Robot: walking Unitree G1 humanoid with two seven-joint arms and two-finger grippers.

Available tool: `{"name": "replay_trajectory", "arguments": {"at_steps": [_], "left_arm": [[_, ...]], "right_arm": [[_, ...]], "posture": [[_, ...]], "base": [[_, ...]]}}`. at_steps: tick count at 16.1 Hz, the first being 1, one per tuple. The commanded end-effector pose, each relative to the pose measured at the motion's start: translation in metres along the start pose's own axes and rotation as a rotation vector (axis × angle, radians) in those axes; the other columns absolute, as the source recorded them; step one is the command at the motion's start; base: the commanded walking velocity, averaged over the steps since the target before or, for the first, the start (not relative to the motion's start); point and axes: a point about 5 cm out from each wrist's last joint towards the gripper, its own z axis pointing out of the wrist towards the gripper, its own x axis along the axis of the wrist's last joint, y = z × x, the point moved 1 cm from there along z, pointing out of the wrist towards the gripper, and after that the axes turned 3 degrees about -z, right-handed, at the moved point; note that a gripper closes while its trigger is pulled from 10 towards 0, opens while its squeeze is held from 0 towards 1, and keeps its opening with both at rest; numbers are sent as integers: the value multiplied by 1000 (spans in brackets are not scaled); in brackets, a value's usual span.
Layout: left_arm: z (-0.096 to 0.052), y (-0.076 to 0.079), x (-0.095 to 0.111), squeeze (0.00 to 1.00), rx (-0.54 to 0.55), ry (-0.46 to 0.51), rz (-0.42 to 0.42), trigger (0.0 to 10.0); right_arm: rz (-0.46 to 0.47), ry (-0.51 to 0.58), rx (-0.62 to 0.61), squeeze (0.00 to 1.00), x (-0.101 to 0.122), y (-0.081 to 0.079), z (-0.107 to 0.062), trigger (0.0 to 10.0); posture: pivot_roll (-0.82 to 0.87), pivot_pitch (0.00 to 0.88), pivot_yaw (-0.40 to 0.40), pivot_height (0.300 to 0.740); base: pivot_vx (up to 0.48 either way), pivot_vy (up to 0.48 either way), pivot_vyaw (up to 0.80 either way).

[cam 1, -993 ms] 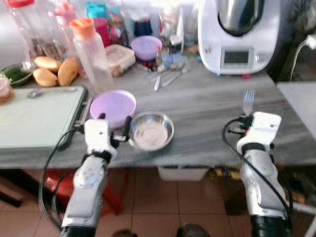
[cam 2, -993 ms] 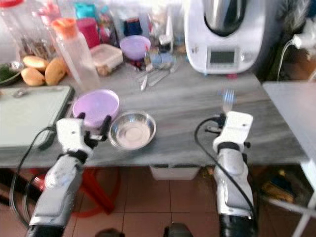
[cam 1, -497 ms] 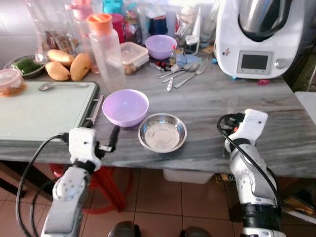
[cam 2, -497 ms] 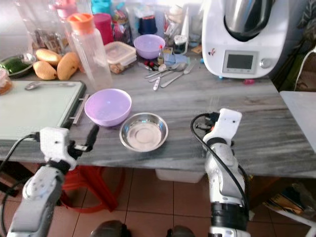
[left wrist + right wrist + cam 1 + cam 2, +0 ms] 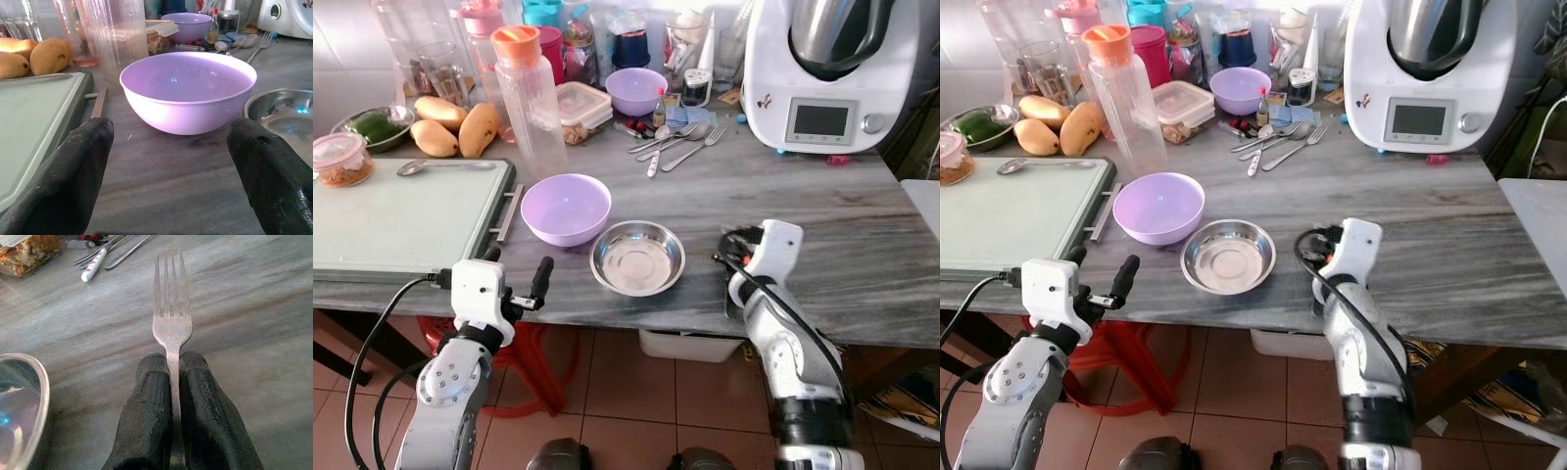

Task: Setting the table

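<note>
steel fork (image 5: pixel 171 318) pinched btwn right gripper (image 5: pixel 171 377) fingers, clamped on handle, tines fwd over grey marble counter (image 5: pixel 862 225), just right of steel bowl (image 5: pixel 637 257). left gripper (image 5: pixel 171 142) wide apart at counter edge, facing purple bowl (image 5: pixel 566 208), holding nothing. prob early-to-mid stage: two bowls out side by side, fork not yet laid down; more cutlery (image 5: pixel 680 142) left in pile at back near mixer (image 5: pixel 822 73). fork handle hidden inside fingers; right gripper tips blocked by wrist in head views; no plates to make out, a glass cup at back left by bottles.
</note>
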Motion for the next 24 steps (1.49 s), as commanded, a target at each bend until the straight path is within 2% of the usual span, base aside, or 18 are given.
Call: {"name": "replay_trajectory", "arguments": {"at_steps": [1, 3, 5, 7, 12, 15, 21, 22, 23, 24], "left_arm": [[0, 0, 3, 0, -6, 3, 3, 10000], [1, 2, 3, 0, -8, 0, 1, 10000], [2, 2, 3, 0, -7, -1, -3, 10000], [3, 4, 3, 0, -11, -3, -4, 10000], [4, 5, 1, 0, -19, -13, -6, 10000], [6, 8, 0, 0, -25, -18, -10, 10000], [7, 8, -1, 0, -24, -22, -8, 10000], [8, 8, -1, 0, -24, -22, -8, 10000], [8, 8, -1, 0, -23, -21, -9, 10000], [8, 8, -1, 0, -23, -21, -9, 10000]], "right_arm": [[-1, -31, -2, 0, -1, 1, 3, 10000], [-37, -75, -7, 0, -5, 3, 5, 10000], [15, -93, 6, 0, -7, 1, 7, 10000], [14, -119, 17, 0, -10, -3, 9, 10000], [-1, -182, 59, 0, -21, -15, 0, 10000], [-35, -186, 50, 0, -23, -12, -1, 10000], [-32, -205, 55, 0, -24, -11, 2, 10000], [-26, -204, 62, 145, -24, -12, 2, 10000], [-22, -204, 57, 800, -24, -12, 1, 10000], [-22, -203, 56, 1000, -24, -12, 1, 10000]], "posture": [[3, 27, 32, 719], [4, 24, 28, 719], [0, 22, 29, 719], [0, 18, 28, 719], [-6, 19, 25, 719], [-10, 17, 24, 719], [-7, 15, 26, 719], [-7, 15, 26, 719], [-8, 14, 26, 719], [-8, 15, 27, 719]], "base": [[0, 0, 0], [0, 0, 0], [0, 0, 0], [0, 0, 0], [0, 0, 0], [0, 0, 0], [0, 0, 0], [0, 0, 0], [0, 0, 0], [0, 0, 0]]}}
